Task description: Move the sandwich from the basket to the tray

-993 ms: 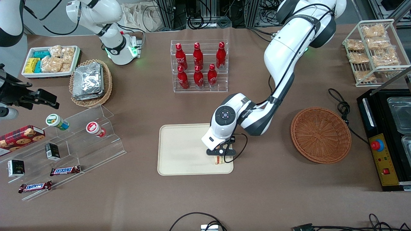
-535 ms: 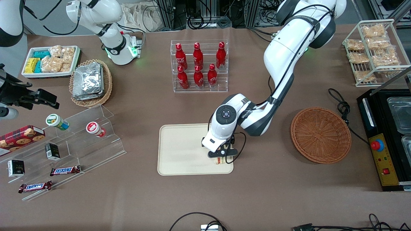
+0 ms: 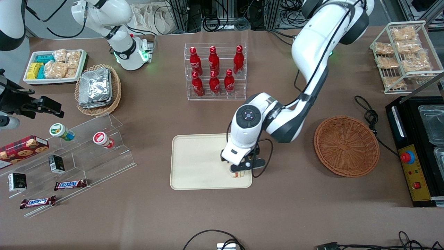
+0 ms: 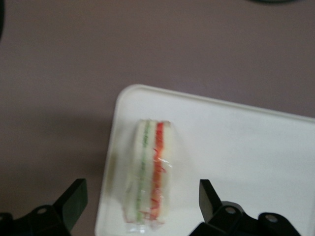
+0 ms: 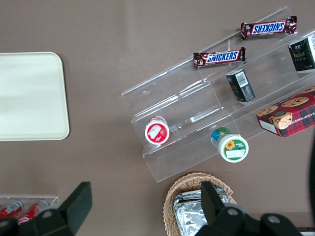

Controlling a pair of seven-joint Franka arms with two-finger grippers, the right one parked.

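Note:
The sandwich point(image 3: 238, 174) point(image 4: 150, 172), a wrapped wedge with green and orange-red stripes along its edge, lies on the cream tray point(image 3: 197, 163) point(image 4: 246, 157) point(image 5: 29, 98), at the tray's end on the working arm's side. My gripper point(image 3: 242, 168) point(image 4: 141, 196) hangs well above it, open, its black fingers point(image 4: 74, 196) spread either side of the sandwich and not touching it. The reddish-brown wicker basket point(image 3: 347, 146) sits empty beside the tray, toward the working arm's end of the table.
A clear rack of red bottles point(image 3: 215, 71) stands farther from the front camera than the tray. An acrylic stepped shelf with snacks point(image 3: 86, 146) and a tan basket of foil packets point(image 3: 98, 89) lie toward the parked arm's end. A black appliance point(image 3: 416, 146) flanks the basket.
The gripper has lifted well off the sandwich and the wrist has drawn back toward the bottle rack. The sandwich stays where it was on the tray.

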